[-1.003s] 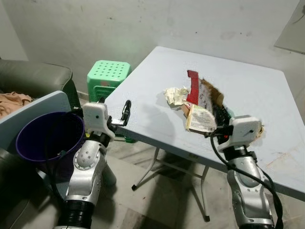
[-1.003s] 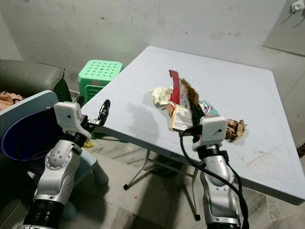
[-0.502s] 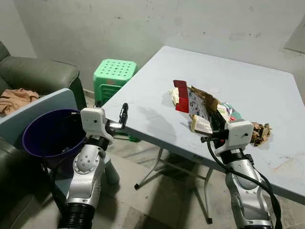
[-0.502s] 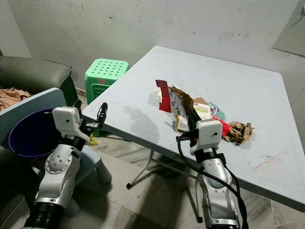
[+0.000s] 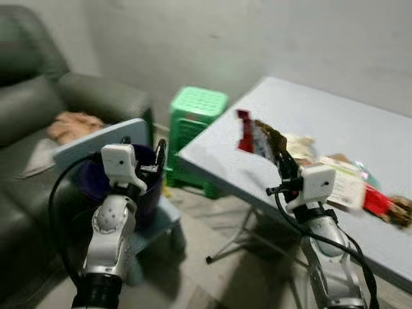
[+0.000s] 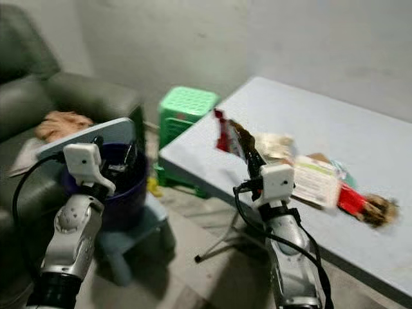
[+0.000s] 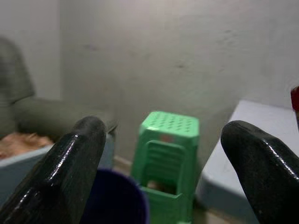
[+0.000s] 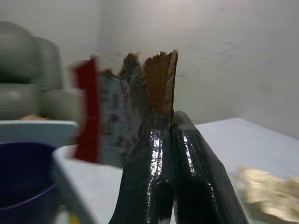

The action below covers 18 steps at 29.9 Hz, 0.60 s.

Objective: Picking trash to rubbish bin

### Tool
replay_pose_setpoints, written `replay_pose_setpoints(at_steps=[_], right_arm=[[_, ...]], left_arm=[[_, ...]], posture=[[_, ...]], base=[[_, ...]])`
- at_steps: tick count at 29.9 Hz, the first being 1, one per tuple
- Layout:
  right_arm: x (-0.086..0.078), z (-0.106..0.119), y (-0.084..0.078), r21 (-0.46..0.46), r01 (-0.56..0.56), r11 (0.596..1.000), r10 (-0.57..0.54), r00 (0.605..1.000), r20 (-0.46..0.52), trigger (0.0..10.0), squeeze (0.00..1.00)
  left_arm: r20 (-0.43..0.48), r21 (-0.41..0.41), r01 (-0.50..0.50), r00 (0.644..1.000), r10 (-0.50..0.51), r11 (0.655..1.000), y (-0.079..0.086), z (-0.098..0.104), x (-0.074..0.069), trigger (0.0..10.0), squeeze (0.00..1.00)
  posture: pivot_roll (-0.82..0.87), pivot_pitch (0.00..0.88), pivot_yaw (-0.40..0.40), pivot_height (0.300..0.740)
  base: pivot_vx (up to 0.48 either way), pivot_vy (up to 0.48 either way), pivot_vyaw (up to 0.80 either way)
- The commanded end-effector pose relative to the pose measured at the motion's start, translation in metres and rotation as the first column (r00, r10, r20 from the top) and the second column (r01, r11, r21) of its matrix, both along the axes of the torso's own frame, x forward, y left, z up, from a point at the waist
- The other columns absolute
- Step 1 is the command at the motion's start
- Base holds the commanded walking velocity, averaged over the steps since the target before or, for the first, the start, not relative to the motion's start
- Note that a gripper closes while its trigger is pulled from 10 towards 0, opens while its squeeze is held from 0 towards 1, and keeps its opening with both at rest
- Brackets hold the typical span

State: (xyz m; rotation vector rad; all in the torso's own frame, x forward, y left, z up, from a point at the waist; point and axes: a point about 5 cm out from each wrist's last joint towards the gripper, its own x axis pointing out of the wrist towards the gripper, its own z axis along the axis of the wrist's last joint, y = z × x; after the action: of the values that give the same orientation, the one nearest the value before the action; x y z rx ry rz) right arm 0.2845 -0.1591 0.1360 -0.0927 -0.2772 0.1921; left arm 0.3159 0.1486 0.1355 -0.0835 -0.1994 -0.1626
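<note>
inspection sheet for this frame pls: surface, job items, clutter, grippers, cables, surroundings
Surface: pale grey folding table, its near edge facing the robot.
Job's things: torn cardboard packet with a red strip, raised above the table edge; purple rubbish bin on a low blue stool; more trash lying on the table, blurred.
Clutter: nothing seen beyond the trash pile.
Grippers: right gripper, jaws shut on the cardboard packet; left gripper open, holding nothing, beside the bin.
Cables: black cables looped along both forearms.
Surroundings: green plastic stool by the wall; dark sofa with an orange cloth on it.
</note>
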Motion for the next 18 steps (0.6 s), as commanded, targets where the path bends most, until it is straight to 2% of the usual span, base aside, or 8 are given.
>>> replay_pose_setpoints(at_steps=[1, 18], right_arm=[[-0.0011, 0.0031, -0.0044, 0.003, 0.01, 1.0, -0.01, 1.0, 0.012, 10.0, 0.0], [-0.0029, 0.0033, -0.0057, -0.011, 0.002, 1.0, -0.002, 1.0, 0.005, 10.0, 0.0]], left_arm=[[0.0, 0.009, 0.019, 1.0, -0.019, 1.0, -0.0058, 0.0019, 0.0007, 10.0, 0.0], [-0.016, 0.004, 0.02, 1.0, -0.02, 1.0, -0.0082, 0.0021, 0.0012, 10.0, 0.0]], posture=[[0.02, 0.0, -0.086, 0.74], [0.01, 0.0, -0.091, 0.74]], base=[[0.0, 0.0, 0.8], [0.0, 0.0, 0.8]])
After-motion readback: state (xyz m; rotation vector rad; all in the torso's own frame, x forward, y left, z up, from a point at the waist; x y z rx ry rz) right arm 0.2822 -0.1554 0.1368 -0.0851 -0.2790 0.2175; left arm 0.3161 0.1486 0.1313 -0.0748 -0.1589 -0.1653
